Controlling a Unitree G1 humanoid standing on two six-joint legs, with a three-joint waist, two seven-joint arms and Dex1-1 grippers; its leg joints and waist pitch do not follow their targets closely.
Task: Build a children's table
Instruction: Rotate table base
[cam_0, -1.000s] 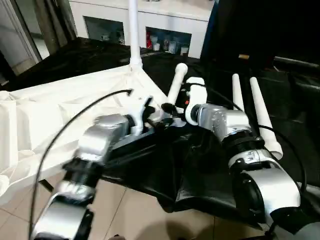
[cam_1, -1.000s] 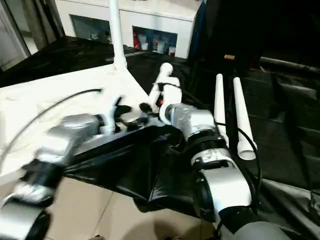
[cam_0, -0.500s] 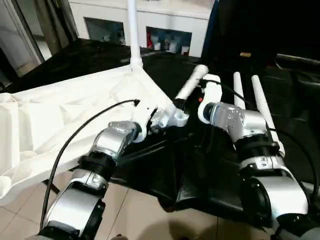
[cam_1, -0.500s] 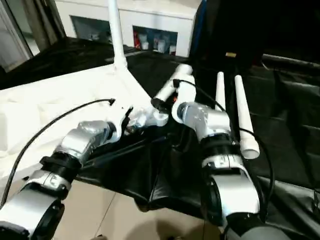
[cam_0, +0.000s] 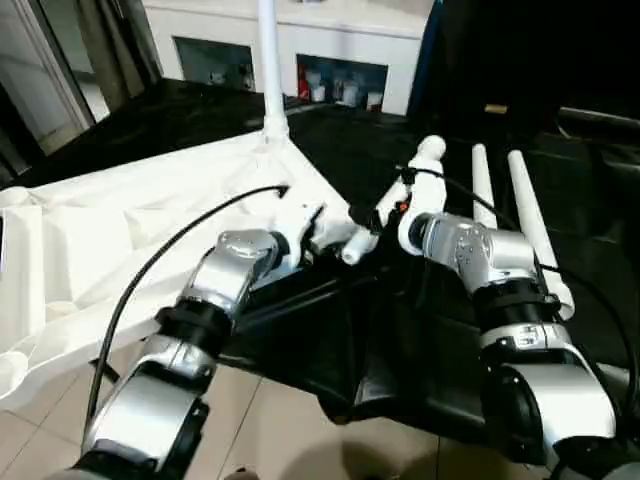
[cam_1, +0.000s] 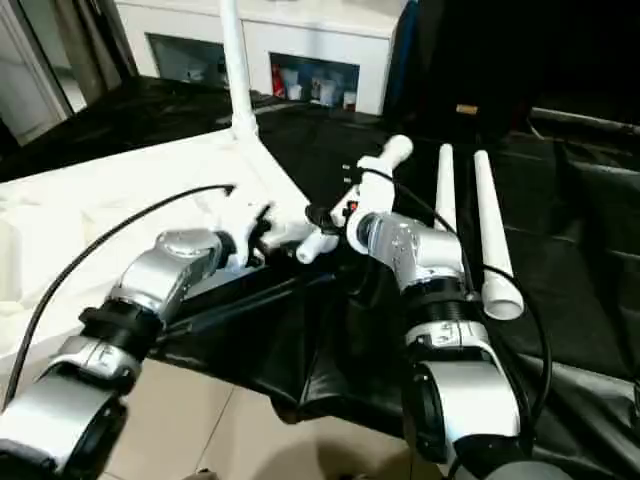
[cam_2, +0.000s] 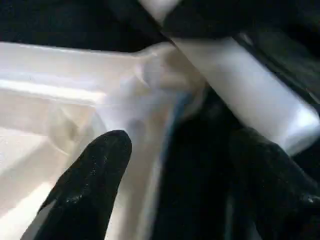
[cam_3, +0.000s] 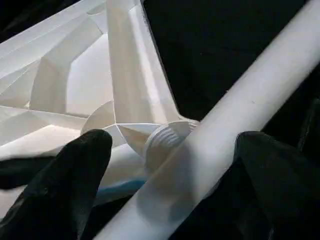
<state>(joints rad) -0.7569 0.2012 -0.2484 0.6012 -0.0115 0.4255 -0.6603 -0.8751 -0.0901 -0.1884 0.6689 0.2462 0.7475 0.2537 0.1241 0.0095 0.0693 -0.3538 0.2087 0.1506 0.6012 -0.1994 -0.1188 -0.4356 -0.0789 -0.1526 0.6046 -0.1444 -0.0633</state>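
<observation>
We note a black cloth (cam_0: 380, 330) spread over a pale tiled floor (cam_0: 270, 430). A white cabinet (cam_0: 330, 45) stands at the far wall, small items (cam_0: 340, 90) on its open shelves. Curtains (cam_0: 110, 40) hang at far left.

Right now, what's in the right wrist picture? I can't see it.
A white table leg lies slanted against the threaded corner socket of the upside-down white tabletop. Two black fingers stand apart, one on each side, over black cloth.
</observation>
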